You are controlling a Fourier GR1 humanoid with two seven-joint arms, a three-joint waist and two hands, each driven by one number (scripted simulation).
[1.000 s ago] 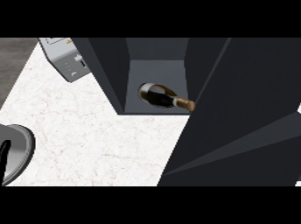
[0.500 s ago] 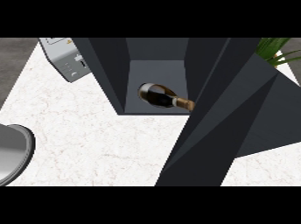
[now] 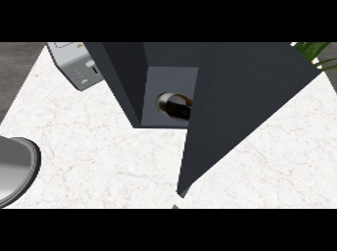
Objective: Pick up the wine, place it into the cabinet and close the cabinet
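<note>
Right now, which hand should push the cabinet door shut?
Probably right: the door hangs on that side, though no right hand shows. The left hand was last seen far left, away from it.

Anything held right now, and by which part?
No hold is visible. The dark glass wine bottle lies inside the dark grey cabinet, untouched, behind the partly swung cabinet door. Neither robot hand shows; only a round grey metal object at lower left.

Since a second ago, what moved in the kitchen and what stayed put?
The cabinet door swung further across the opening, so less of the wine bottle shows. A green plant came into sight at the top right. The left robot hand, at the lower left edge before, is out of sight. The bottle, the cabinet and the counter stayed put.
</note>
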